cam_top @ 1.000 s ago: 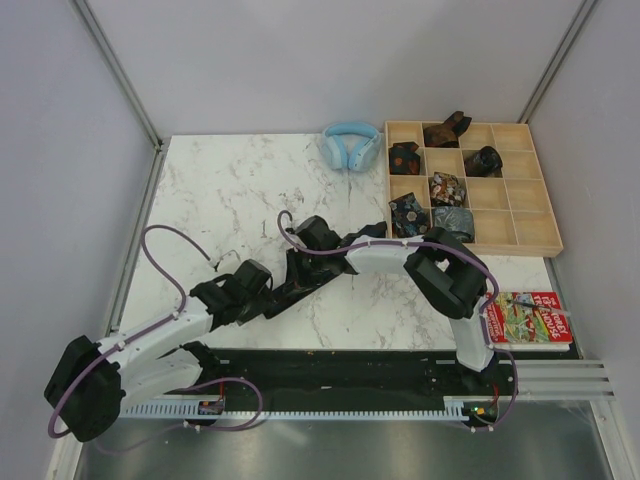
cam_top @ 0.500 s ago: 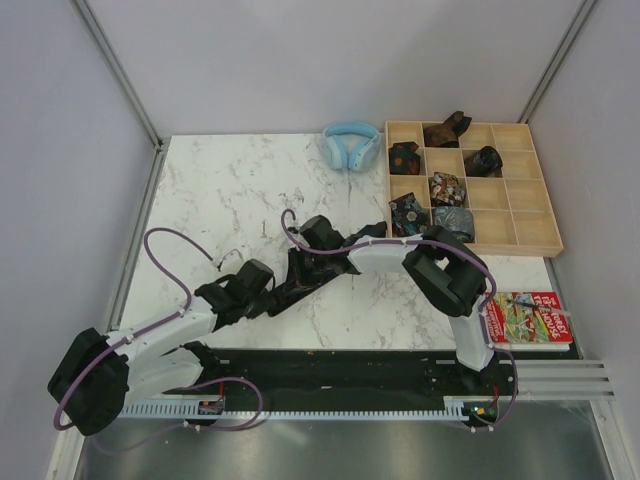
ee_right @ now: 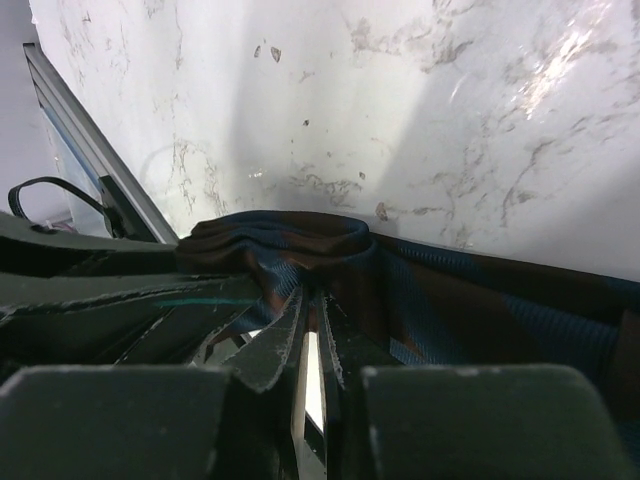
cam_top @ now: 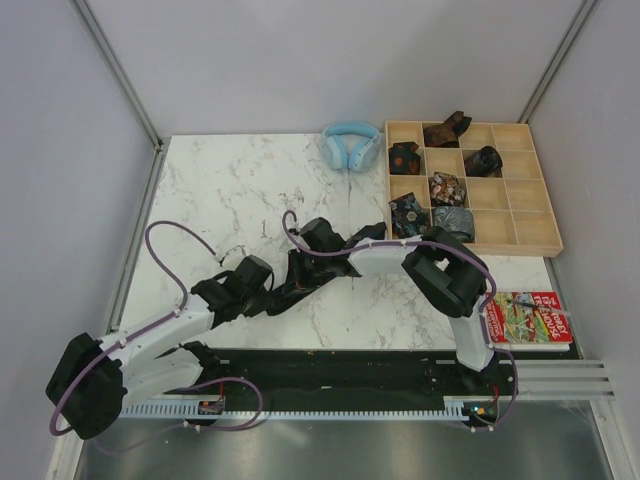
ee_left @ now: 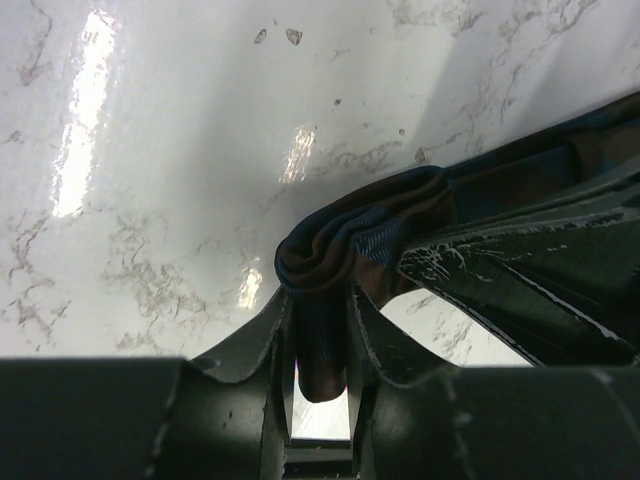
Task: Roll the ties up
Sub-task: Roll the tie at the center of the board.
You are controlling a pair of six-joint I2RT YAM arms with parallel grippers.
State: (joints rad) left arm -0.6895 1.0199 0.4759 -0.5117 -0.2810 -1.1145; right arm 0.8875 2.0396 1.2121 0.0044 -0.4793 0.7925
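**Work item.** A striped tie [ee_left: 360, 225] of finely ribbed woven fabric, dark blue with brown bands, is found at the centre of the overhead view, low on the marble table [cam_top: 230, 190]. One end has been gathered into a loose, rounded bundle of several soft layers. The remainder is seen running as a flat strip towards the right edge of the left wrist view.

**Left gripper** [ee_left: 320, 310]. The jaws are pressed in on a fold of the bundle, and the fabric is seen pinched between the two black, scuffed fingers.

**Right gripper** [ee_right: 312, 300]. The fingers are drawn almost together on the crumpled fabric, with only a thin slit left between them. The tie is nipped just beside the left gripper's hold.

**Surroundings.** The tabletop is glossy white stone with grey veining. A shallow wooden tray [cam_top: 470, 250], divided into square compartments, is placed at the upper right. Six compartments are occupied by rolled ties [cam_top: 447, 188] in dark patterned cloth. Light blue headphones [cam_top: 350, 145] are noted just left of the tray, and a colourful book [cam_top: 528, 320] at the lower right.
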